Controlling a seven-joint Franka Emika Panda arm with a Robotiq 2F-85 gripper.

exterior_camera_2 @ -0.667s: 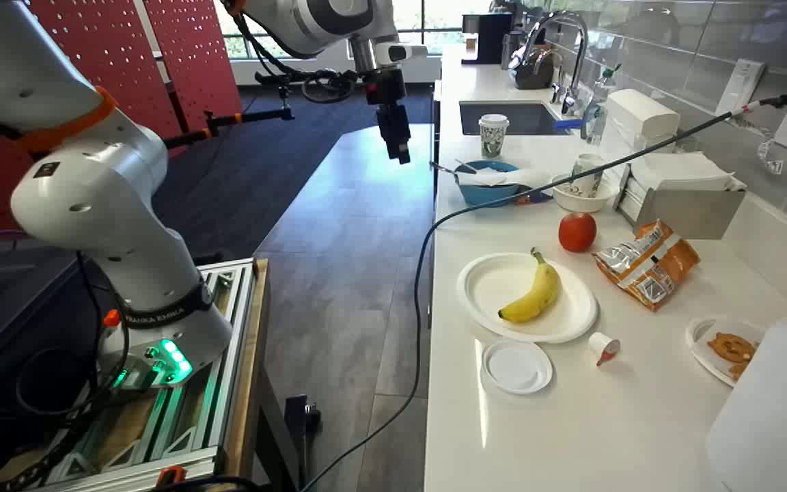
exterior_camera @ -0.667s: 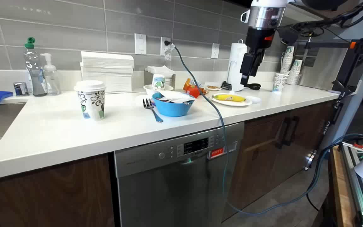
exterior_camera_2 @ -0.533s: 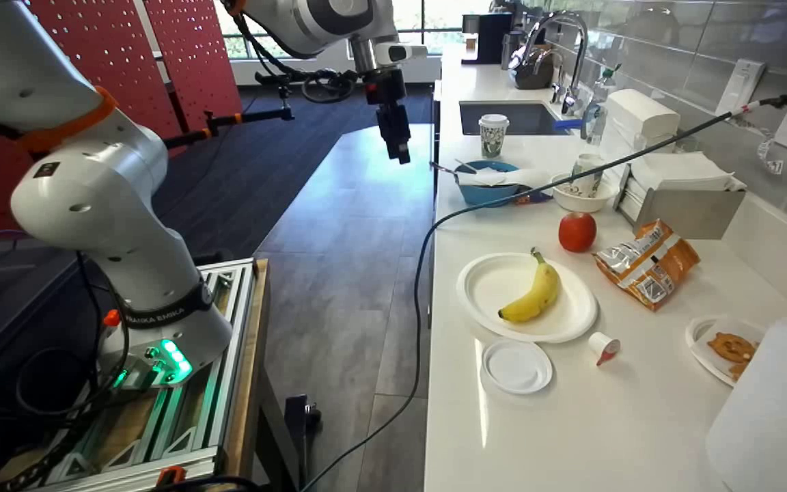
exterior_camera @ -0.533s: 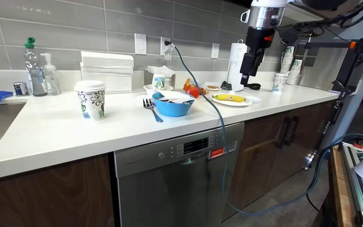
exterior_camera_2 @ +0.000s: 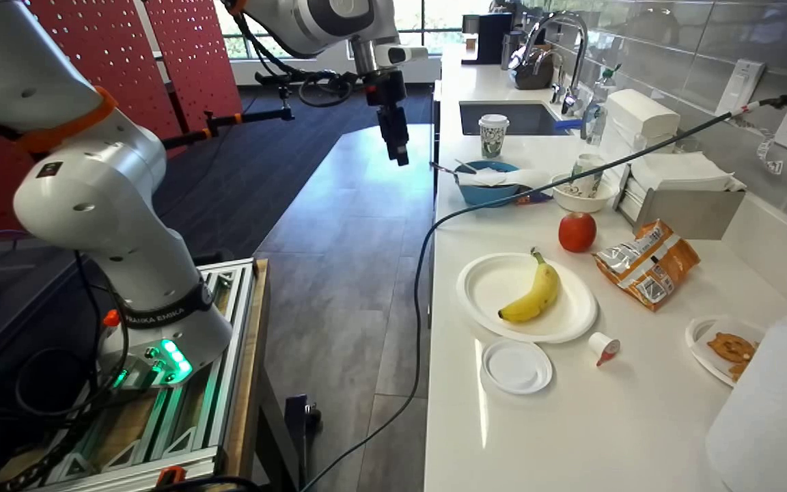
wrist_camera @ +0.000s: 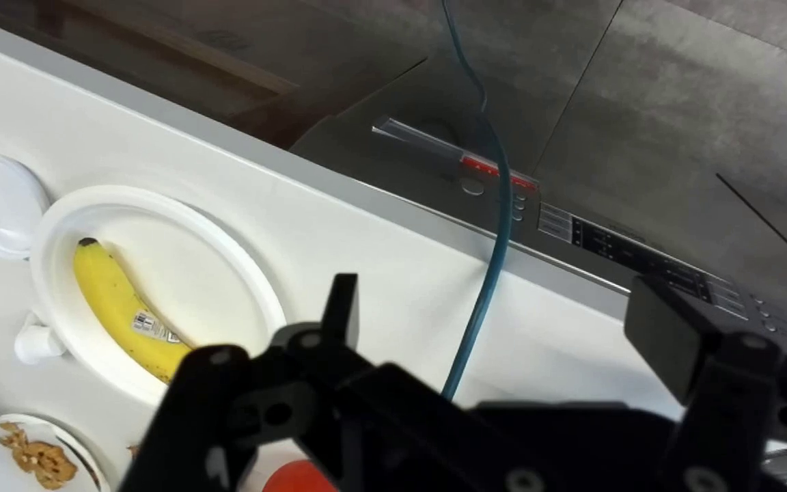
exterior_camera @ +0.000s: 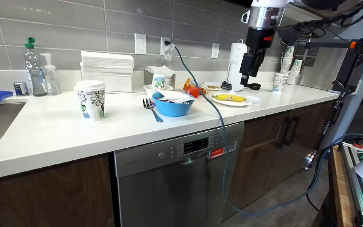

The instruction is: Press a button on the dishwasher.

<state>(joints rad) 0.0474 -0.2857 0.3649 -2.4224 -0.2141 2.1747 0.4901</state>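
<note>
The dishwasher [exterior_camera: 169, 192] has a grey steel front under the counter. Its top strip holds a dark display [exterior_camera: 196, 145], small buttons and a round button [exterior_camera: 161, 155]. In the wrist view the dishwasher's strip [wrist_camera: 434, 181] runs along beyond the counter edge, with the display [wrist_camera: 639, 258] partly behind a fingertip. In an exterior view the counter hides nearly all of it. My gripper [exterior_camera: 248, 75] hangs in the air, fingers down, apart from the dishwasher. It also shows in an exterior view [exterior_camera_2: 399, 156]. In the wrist view its fingers [wrist_camera: 503, 314] are wide apart with nothing held.
A blue cable [exterior_camera: 211, 104] runs from the wall outlet across the counter and down over the dishwasher. A red DIRTY sign [exterior_camera: 216, 152] is on its front. On the counter are a blue bowl [exterior_camera: 172, 107], fork [exterior_camera: 152, 110], lidded cup [exterior_camera: 90, 102], banana [exterior_camera: 230, 98] and apple [exterior_camera_2: 577, 231].
My arm and gripper have shifted very slightly. The objects on the counter and the dishwasher look the same.
</note>
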